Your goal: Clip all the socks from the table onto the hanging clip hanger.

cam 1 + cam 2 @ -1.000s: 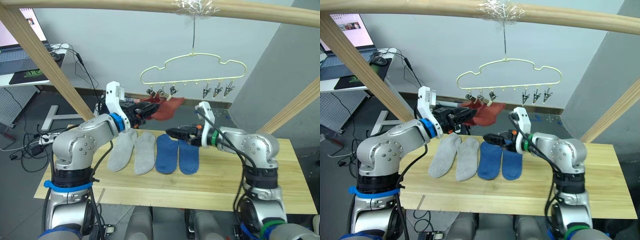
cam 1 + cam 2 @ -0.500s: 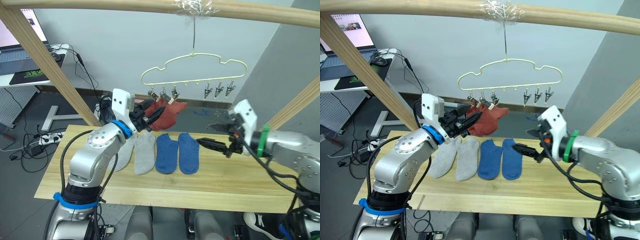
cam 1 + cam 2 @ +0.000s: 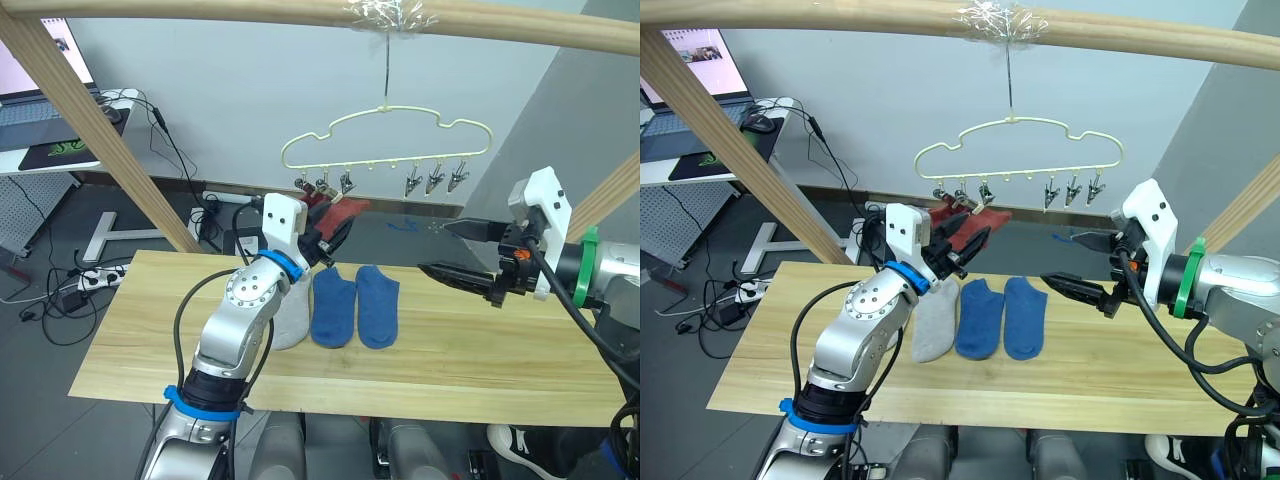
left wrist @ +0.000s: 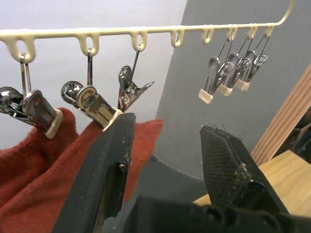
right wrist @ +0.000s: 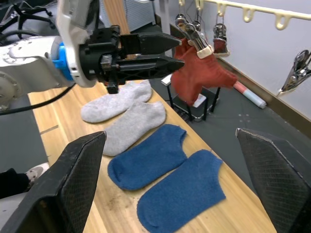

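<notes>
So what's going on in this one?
A humanoid robot is pegging socks onto a clip hanger hung from a wooden pole. Two rust red socks already hang from its clips. The left hand is open just below those clips, holding nothing. The right hand is open too, raised off to the side above the table. Two blue socks and two grey socks lie on the table.

soft knit socks (image 5: 180, 189), shiny metal clips (image 4: 97, 104), matt plank table (image 3: 450, 370)
</notes>
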{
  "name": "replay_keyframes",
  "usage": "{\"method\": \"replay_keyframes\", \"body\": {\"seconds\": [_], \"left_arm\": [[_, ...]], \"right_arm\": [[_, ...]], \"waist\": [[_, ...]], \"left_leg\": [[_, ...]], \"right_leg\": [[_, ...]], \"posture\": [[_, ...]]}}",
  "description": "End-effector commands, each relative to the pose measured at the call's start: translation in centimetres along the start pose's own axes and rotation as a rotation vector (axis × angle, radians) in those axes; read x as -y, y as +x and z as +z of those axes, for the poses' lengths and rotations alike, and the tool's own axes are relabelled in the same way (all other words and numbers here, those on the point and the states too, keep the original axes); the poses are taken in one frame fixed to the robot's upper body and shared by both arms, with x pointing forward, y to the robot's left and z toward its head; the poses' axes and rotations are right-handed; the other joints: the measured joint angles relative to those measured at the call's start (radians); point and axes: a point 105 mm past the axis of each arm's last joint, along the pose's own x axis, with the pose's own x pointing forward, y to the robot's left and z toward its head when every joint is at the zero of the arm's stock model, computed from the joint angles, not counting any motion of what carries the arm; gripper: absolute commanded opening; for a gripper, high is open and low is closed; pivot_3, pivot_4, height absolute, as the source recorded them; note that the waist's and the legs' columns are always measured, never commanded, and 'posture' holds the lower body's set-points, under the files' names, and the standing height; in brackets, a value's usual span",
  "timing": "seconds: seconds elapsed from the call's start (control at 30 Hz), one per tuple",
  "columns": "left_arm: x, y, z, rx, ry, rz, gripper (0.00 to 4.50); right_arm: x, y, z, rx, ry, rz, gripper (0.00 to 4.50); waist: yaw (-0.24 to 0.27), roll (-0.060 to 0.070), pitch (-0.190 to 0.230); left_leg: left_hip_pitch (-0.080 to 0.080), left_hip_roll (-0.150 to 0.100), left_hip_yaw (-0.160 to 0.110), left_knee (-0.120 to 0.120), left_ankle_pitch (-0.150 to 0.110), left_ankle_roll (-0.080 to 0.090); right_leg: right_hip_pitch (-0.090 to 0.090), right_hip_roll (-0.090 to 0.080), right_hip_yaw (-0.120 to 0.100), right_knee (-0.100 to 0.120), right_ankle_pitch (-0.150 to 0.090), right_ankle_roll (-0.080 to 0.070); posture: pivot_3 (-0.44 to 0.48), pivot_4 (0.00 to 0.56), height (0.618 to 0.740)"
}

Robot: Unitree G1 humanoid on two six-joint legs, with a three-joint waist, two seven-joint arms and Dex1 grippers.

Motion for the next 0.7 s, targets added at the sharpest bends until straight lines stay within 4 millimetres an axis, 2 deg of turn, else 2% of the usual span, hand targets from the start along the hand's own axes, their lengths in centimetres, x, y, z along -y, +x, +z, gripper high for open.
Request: {"method": "replay_keyframes", "body": {"seconds": [0.03,0.27,0.5,0.7], "left_arm": [[0.1,0.4,1.4,0.064,0.028,0.008,2.39],[-0.4,0.8,2.0,0.093,0.036,0.053,2.39],[-0.1,1.4,1.6,0.077,0.005,0.065,2.39],[-0.2,2.8,-0.6,0.012,0.027,0.083,2.39]], "right_arm": [[-0.4,-0.5,0.7,0.027,-0.041,-0.021,4.48],[-0.5,-0.6,0.5,0.022,-0.032,-0.024,4.48],[-0.7,-0.5,0.5,0.026,-0.026,-0.026,4.48],[-0.8,-0.7,0.7,0.031,-0.028,-0.036,4.48]], "waist": [[0.000,0.000,0.000],[0.000,0.000,0.000],[-0.001,0.000,0.000],[-0.004,0.000,0.000]], "left_leg": [[0.000,0.000,0.000,0.000,0.000,0.000],[0.000,0.000,0.000,0.001,0.000,0.000],[0.000,0.000,0.000,0.001,0.000,0.000],[0.000,0.000,0.000,0.002,0.000,0.000]], "right_leg": [[0.000,0.000,0.000,0.000,0.000,0.000],[0.000,0.000,0.000,0.001,0.000,0.000],[0.000,0.000,0.000,0.001,0.000,0.000],[0.001,0.000,0.000,0.001,0.000,0.000]], "posture": [[0.052,0.185,0.740],[0.048,0.186,0.740],[0.035,0.193,0.740],[0.016,0.195,0.740]]}}
